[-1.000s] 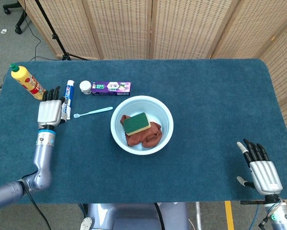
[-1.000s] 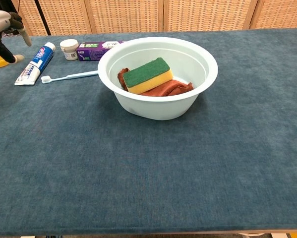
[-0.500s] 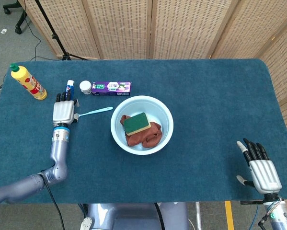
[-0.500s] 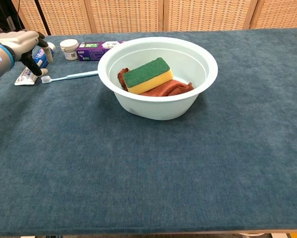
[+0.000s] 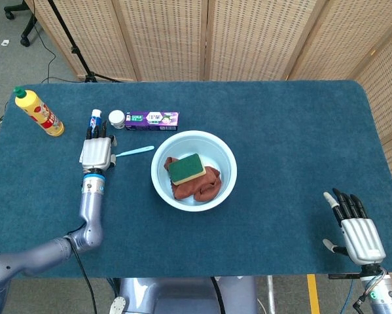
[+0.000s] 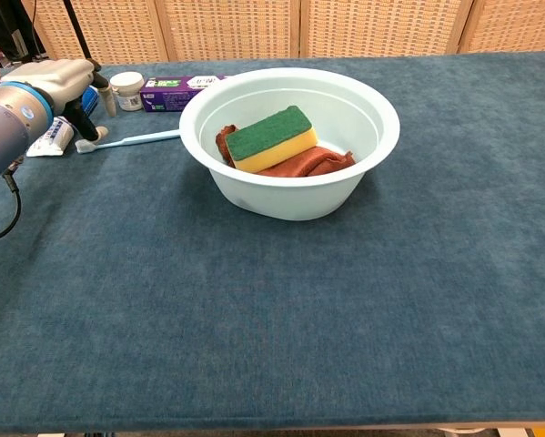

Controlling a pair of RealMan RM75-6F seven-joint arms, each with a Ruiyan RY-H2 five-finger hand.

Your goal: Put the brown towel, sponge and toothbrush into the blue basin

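Slim, pale blue toothbrush lying flat near the table's left edge, bristle end under the left hand. Cannot tell if pinching. Right hand spread, empty.

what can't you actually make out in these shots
- Toothbrush head: head view, covered by the left hand; contact unclear.
- Left hand fingers: chest view, too small to judge the grip.
- Brown towel: both views, partly under the sponge.
- Right hand: out of the chest view.
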